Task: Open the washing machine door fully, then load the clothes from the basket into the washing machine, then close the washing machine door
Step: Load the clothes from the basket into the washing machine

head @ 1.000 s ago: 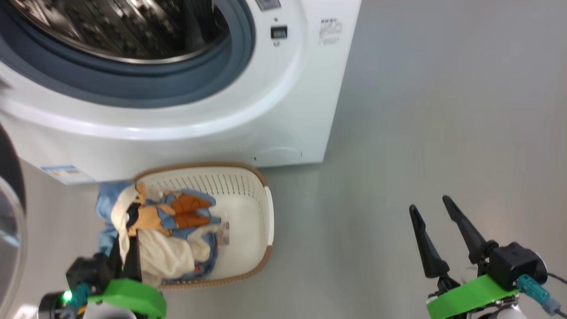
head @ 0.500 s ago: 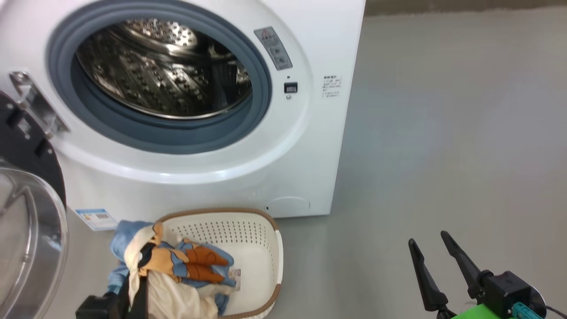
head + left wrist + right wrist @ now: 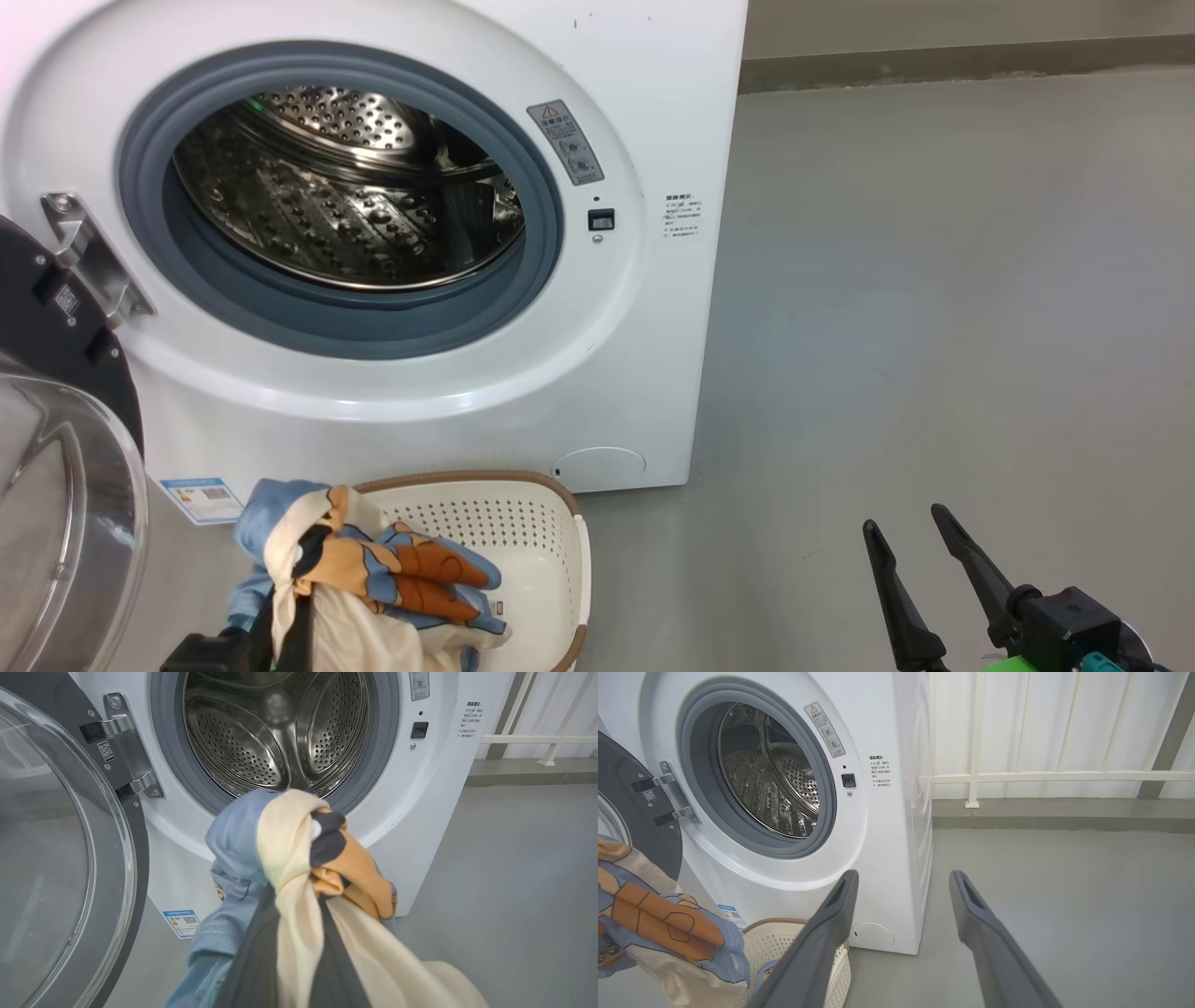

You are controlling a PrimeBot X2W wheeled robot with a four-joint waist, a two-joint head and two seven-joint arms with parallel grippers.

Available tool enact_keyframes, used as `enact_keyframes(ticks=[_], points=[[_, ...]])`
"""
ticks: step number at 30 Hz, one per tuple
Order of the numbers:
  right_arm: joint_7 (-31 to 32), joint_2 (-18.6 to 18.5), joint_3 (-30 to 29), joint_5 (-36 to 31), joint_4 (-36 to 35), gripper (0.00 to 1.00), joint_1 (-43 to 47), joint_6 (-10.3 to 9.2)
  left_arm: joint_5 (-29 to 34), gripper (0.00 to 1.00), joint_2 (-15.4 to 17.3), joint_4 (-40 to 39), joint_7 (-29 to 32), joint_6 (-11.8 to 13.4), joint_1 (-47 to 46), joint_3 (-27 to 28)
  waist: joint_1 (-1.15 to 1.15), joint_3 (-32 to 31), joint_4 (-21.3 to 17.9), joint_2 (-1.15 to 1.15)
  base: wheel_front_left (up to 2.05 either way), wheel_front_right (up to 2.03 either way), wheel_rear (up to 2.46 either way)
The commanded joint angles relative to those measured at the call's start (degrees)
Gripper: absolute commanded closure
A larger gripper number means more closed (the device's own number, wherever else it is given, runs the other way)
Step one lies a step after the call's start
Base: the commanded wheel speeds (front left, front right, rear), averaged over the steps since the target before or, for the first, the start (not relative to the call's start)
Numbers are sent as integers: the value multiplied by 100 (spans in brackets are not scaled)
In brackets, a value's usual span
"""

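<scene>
The white washing machine (image 3: 644, 355) faces me, its steel drum (image 3: 345, 196) uncovered. The washing machine door (image 3: 56, 504) stands swung open at the left on its hinge (image 3: 121, 751). My left gripper (image 3: 296, 896) is shut on the clothes (image 3: 373, 574), a bunched blue, cream and orange bundle. The bundle hangs above the left part of the basket (image 3: 574, 560), below the drum's opening. The cream basket (image 3: 784, 942) sits on the floor against the machine's front. My right gripper (image 3: 904, 520) is open over bare floor to the right, nothing between its fingers (image 3: 831, 914).
Grey floor (image 3: 934, 327) stretches to the right of the machine. A white railing (image 3: 1041, 777) and pale wall stand behind it. A blue energy sticker (image 3: 196, 499) and a round filter cap (image 3: 597, 467) sit low on the machine's front.
The head camera has tilted up, bringing the whole drum into view. My left gripper has lifted the clothes bundle higher above the basket. The right gripper stays open.
</scene>
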Motion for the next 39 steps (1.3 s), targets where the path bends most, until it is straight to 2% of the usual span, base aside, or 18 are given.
enact_keyframes(ticks=[1, 26, 33, 39], points=[[5, -12, 131, -70, -168, 0, -37, 9, -46, 100, 120, -187, -19, 56, -103, 197, 0, -2, -1, 0, 0, 0, 0], [-23, 36, 199, -63, -149, 0, -91, 9, -179, 100, 88, -26, 29, 190, -296, 132, 0, 69, -52, 0, 0, 0, 0], [-28, 3, 297, -44, -231, 0, -285, 9, -169, 100, 76, 435, -5, 49, -990, 7, 0, 476, -166, 0, 0, 0, 0], [-51, -88, 305, -1, -320, 0, -556, 9, -151, 100, 82, 1040, -11, -141, -1951, -83, 0, 1066, -267, 0, 0, 0, 0]])
